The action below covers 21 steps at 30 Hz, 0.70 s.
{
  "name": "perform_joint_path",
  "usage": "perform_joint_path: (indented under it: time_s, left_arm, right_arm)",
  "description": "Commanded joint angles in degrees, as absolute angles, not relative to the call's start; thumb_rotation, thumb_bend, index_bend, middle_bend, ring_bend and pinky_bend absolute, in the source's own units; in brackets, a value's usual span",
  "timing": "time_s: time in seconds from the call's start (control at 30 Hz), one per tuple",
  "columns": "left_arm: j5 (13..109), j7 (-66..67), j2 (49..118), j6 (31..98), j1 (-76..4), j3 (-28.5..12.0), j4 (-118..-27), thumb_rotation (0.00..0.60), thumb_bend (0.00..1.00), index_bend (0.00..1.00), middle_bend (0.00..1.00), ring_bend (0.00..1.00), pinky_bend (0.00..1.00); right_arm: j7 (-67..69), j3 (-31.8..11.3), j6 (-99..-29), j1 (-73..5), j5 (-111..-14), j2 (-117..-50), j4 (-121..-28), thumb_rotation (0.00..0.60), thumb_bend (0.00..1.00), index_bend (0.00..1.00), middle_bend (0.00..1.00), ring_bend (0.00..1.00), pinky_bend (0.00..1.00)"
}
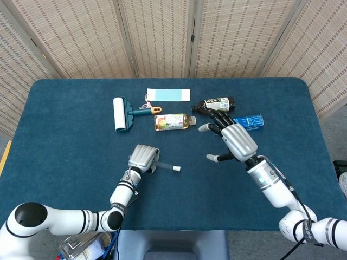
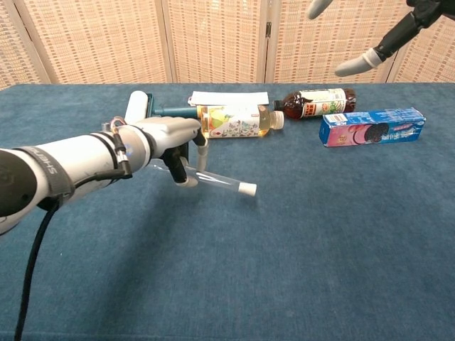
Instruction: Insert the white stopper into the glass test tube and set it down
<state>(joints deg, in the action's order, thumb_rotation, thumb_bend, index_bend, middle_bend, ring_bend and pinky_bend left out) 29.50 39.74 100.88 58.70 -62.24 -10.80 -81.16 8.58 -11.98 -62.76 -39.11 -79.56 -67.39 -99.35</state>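
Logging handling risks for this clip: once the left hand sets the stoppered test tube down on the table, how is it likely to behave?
The test tube is a slim, smooth cylinder, so it may roll when released, though the cloth-like table probably damps that. It looks like thin clear glass, so likely fragile and rigid. The white stopper appears slightly wider than the tube and might curb rolling. The left hand holds it off the table.
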Motion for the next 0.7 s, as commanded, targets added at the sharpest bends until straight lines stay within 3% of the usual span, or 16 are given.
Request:
perform_joint_path:
  time_s: [0.03,0.2,0.43,0.7]
  left_arm:
    - [27.7,41.2,101.7,58.1,-62.9,-11.5,-80.3,0.6,0.37,0.55,1.0,1.0,1.0]
    - [25.7,42.8,101.6,57.4,-63.1,-11.9,-80.6,0.6,0.37,0.44,1.0,1.0,1.0]
    - [24.6,43.8,100.6,57.3,-62.7,-11.7,-82.2,0.6,0.37,0.38,1.0,1.0,1.0]
    - [35.8,35.4,90.5,64.3,-54.9,-10.6,-96.7,0.6,0.37,0.36,1.0,1.0,1.0]
  right_arm:
    - [8.7,-12.0,-62.7,-38.9,-79.5,-67.3,-99.3,0.6,0.04,0.29,0.06,0.0,0.0]
    - [9.3,-12.2,-62.4,-38.8,-79.3,-67.3,-98.8,0.6,0.04,0.29,0.06,0.0,0.0]
    - [9.5,-12.5,-62.2,-38.7,-79.3,-67.5,-98.4,0.6,0.04,0.29,0.06,0.0,0.0]
    - [8.2,-11.8,-62.2,-37.2,-78.9,-64.5,-98.7,0.6,0.07,0.28,0.06,0.0,0.0]
